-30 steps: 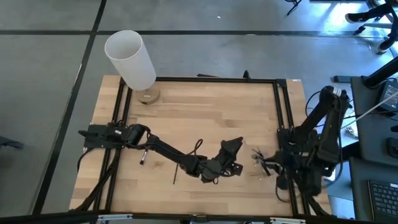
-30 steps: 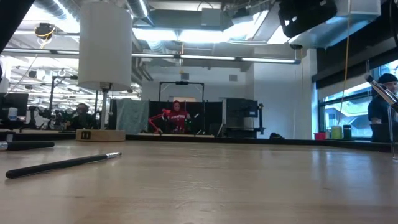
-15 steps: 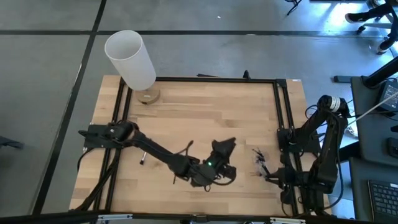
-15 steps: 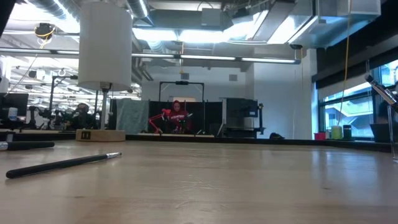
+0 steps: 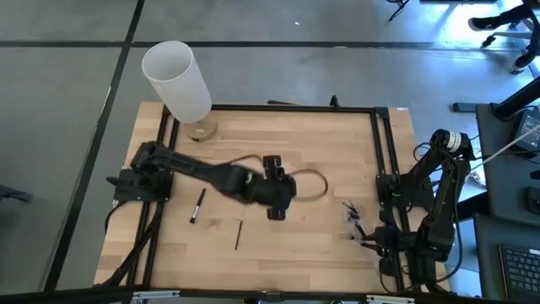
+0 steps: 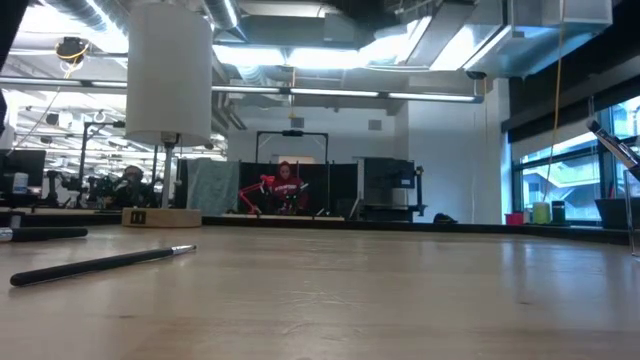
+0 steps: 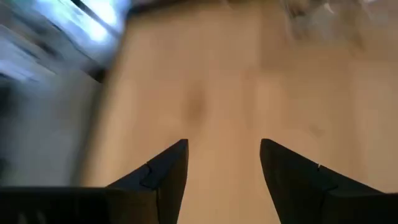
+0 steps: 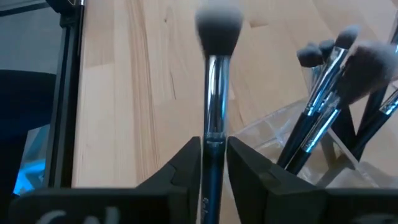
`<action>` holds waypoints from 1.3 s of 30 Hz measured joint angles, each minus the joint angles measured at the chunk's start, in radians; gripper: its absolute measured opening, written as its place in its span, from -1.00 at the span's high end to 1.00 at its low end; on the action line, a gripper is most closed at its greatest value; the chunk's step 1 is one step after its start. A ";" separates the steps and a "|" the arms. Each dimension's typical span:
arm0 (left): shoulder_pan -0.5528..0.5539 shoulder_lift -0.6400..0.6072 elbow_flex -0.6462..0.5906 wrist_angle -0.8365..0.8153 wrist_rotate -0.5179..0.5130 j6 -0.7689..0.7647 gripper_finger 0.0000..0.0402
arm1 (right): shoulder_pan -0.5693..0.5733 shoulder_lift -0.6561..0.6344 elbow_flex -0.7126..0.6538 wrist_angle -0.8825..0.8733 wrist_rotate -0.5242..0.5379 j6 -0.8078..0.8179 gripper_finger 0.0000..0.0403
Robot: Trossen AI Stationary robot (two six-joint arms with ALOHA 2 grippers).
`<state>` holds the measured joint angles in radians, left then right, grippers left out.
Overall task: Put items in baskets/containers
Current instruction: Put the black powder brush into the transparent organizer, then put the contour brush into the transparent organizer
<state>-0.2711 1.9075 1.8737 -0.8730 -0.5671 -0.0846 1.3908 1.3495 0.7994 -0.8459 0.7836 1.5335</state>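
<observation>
Makeup brushes lie in two places: two loose ones on the left half of the bench, and a cluster standing in the clear container near the bench's right edge. The right claw sits just beside that container, clenched on a silver-ferruled brush with a fluffy head. The left claw hangs over the bench's middle, fingers spread and holding nothing. A white cylinder stands at the far left corner
</observation>
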 joint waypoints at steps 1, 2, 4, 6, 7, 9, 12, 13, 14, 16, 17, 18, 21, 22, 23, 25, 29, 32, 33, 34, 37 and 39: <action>0.016 0.001 -0.006 -0.030 0.073 -0.034 0.04 | 0.000 0.000 0.000 0.000 0.000 0.002 0.57; 0.029 0.002 -0.017 -0.052 0.122 -0.057 0.04 | 0.000 0.000 0.001 -0.001 -0.002 0.004 0.54; 0.039 0.005 -0.042 -0.065 0.169 -0.086 0.04 | 0.000 -0.002 0.003 -0.004 -0.015 0.007 0.46; 0.037 0.005 -0.075 -0.082 0.164 -0.106 0.04 | 0.000 -0.003 0.003 -0.004 -0.028 0.008 0.39; 0.037 0.006 -0.087 -0.090 0.146 -0.133 0.04 | 0.000 -0.003 0.003 -0.005 -0.026 0.008 0.35; 0.037 0.007 -0.100 -0.125 0.102 -0.206 0.04 | -0.001 -0.003 0.004 -0.010 -0.010 0.012 0.31; 0.012 0.001 -0.129 -0.216 0.047 -0.320 0.04 | -0.001 -0.011 0.005 -0.015 0.043 0.007 0.29; -0.006 -0.006 -0.148 -0.253 0.029 -0.359 0.04 | 0.000 -0.018 0.005 -0.017 0.066 0.003 0.29; -0.025 -0.016 -0.168 -0.293 0.015 -0.400 0.04 | 0.001 -0.027 0.005 -0.020 0.092 0.000 0.28; -0.065 -0.042 -0.215 -0.385 -0.019 -0.507 0.04 | 0.001 -0.049 0.005 -0.013 0.156 -0.014 0.28; -0.085 -0.057 -0.245 -0.430 -0.031 -0.574 0.04 | 0.001 -0.056 0.005 -0.010 0.197 -0.020 0.28; -0.105 -0.073 -0.286 -0.462 -0.038 -0.638 0.04 | 0.001 -0.058 0.005 -0.004 0.240 -0.024 0.28; -0.163 -0.131 -0.424 -0.448 0.011 -0.811 0.04 | -0.021 -0.058 0.005 0.052 0.338 -0.089 0.28; -0.182 -0.156 -0.472 -0.433 0.041 -0.869 0.04 | -0.032 -0.058 0.005 0.074 0.357 -0.111 0.28; -0.200 -0.180 -0.520 -0.416 0.074 -0.923 0.04 | -0.044 -0.058 0.005 0.097 0.373 -0.133 0.28; -0.227 -0.226 -0.613 -0.400 0.122 -1.038 0.04 | -0.067 -0.058 0.005 0.142 0.387 -0.174 0.28; -0.253 -0.324 -0.789 -0.397 0.209 -1.296 0.04 | -0.103 -0.058 0.005 0.217 0.396 -0.259 0.28; -0.261 -0.393 -0.911 -0.355 0.293 -1.406 0.04 | -0.120 -0.058 0.005 0.251 0.396 -0.306 0.28; -0.265 -0.415 -0.946 -0.330 0.308 -1.426 0.04 | -0.122 -0.058 0.005 0.254 0.395 -0.309 0.28; -0.267 -0.434 -0.981 -0.290 0.320 -1.437 0.04 | -0.123 -0.058 0.005 0.254 0.393 -0.308 0.28; -0.275 -0.482 -1.071 -0.140 0.327 -1.448 0.04 | -0.124 -0.058 0.005 0.254 0.372 -0.306 0.28; -0.278 -0.496 -1.121 -0.038 0.335 -1.440 0.04 | -0.124 -0.058 0.005 0.259 0.364 -0.304 0.28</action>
<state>-0.5489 1.4111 0.7529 -0.9113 -0.2320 -1.5251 1.2671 1.2915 0.8043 -0.5865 1.1480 1.2293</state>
